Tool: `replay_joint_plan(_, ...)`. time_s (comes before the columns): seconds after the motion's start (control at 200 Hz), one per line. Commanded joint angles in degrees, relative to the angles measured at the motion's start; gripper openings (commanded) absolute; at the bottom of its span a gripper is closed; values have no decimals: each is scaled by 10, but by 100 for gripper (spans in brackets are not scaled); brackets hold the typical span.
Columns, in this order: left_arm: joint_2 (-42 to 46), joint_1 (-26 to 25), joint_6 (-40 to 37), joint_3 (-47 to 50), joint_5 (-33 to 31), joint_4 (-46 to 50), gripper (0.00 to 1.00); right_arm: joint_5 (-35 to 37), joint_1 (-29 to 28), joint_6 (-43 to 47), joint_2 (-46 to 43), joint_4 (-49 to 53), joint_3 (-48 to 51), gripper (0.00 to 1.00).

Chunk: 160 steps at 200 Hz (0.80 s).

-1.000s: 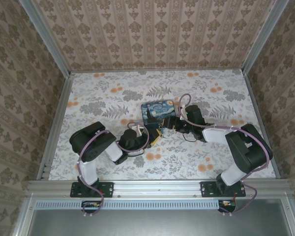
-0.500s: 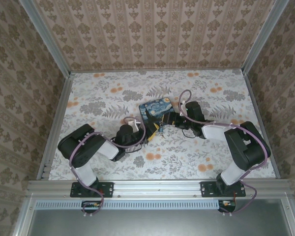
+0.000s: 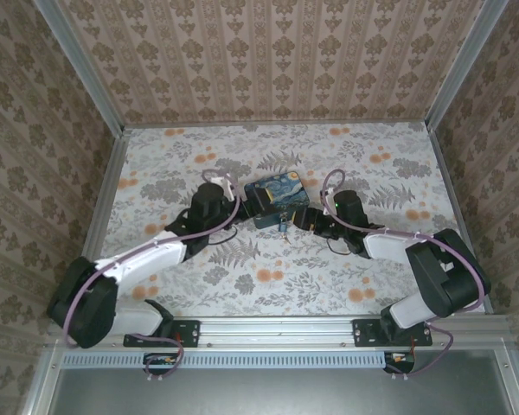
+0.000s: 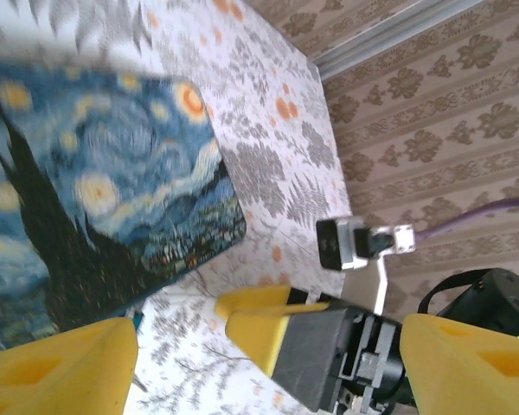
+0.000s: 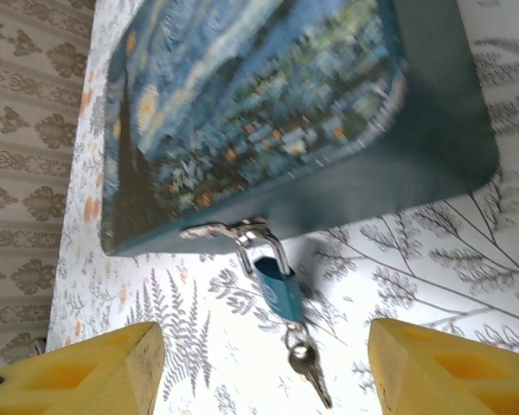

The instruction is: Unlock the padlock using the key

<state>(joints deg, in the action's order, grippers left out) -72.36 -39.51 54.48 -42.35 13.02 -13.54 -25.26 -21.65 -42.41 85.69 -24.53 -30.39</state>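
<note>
Now, the right fingers point(image 5: 86, 372) stand apart and empty, just short of the key point(image 5: 304, 361). It seems seated in the padlock point(image 5: 278, 290), which hangs from the box point(image 5: 268, 95) front, low over the desk point(image 5: 432, 259). Best pinch the key's head squarely, then twist; the left fingers point(image 4: 60, 372), spread and empty, should steady the box.

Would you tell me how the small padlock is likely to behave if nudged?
The padlock hangs by its thin shackle from the hasp of the box, so it will probably pivot rather than stay put. It looks small and smooth, so likely light and slippery. The key below it may wobble along.
</note>
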Motion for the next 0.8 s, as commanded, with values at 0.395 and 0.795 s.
replay_joint_plan(0.395, -27, 65, -201, -162, -99, 315, 96, 63, -53, -2, 83, -97, 16, 44)
replay_joint_plan(0.795, -84, 74, -207, -184, -99, 312, 100, 68, -71, 10, 120, -124, 7, 39)
